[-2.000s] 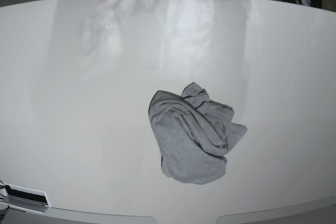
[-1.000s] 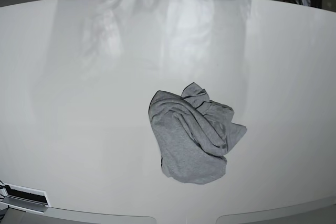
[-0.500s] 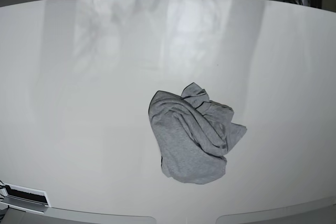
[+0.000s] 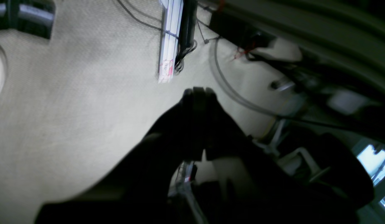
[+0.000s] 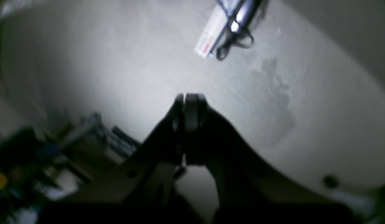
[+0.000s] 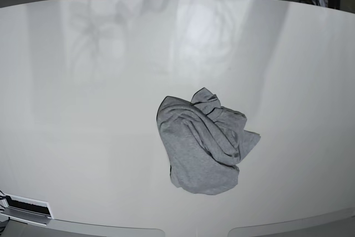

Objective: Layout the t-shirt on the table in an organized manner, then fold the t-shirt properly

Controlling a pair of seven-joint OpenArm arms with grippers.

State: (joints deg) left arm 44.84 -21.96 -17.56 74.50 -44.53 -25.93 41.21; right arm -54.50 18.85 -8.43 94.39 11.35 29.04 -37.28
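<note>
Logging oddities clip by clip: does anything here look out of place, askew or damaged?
Only the t-shirt: it lies in a crumpled grey heap on the white table, right of centre, folds overlapping and no sleeves or hem laid out. No damage or spill shows. Both grippers, left gripper and right gripper, are shut and empty, pointing at carpeted floor.

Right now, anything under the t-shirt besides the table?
The crumpled t-shirt lies straight on the white table; nothing sticks out from beneath it. Its folds cover whatever is under them, and no lettering shows.
</note>
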